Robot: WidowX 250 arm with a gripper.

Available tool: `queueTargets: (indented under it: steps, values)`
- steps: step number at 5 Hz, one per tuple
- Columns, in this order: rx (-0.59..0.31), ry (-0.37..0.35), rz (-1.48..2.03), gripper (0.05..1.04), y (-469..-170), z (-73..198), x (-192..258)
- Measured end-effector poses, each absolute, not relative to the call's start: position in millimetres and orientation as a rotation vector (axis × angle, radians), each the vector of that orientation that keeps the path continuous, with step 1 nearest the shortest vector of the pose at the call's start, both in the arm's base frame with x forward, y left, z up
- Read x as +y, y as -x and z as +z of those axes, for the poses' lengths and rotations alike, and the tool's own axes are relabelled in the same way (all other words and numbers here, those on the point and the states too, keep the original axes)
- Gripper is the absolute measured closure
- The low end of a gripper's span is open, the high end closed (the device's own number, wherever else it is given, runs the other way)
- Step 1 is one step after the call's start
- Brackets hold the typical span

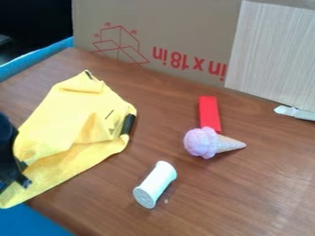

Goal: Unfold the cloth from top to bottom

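One yellow cloth [64,110] looks light and floppy, best pinched at its raised fold [92,128]. I can't tell whether my claw [23,174] is spread or closed.

Soft, moderately bright light covers the table [246,203], with a pale, diffuse sheen toward its lower right. A faint shadow edges the right side of the tube [157,182]; gentle shading marks the folds of the cloth [61,120]. The upper left corner sinks into near black. The light's source is unclear.
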State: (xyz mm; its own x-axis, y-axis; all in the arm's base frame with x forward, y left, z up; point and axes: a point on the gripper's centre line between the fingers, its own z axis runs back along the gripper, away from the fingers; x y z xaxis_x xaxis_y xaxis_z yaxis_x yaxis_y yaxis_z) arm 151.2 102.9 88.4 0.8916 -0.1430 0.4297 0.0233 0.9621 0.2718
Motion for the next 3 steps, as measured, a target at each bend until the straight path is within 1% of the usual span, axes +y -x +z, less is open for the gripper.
queueTargets:
  steps: [1, 2, 3]
  values:
    - [-0.562, -0.346, -0.235, 1.033, -143.6, 81.5, 100.2]
    - [-0.565, -0.314, -0.327, 1.012, -138.4, 80.1, 97.7]
    - [-0.488, -0.256, -0.288, 0.861, -142.3, 86.6, 101.1]
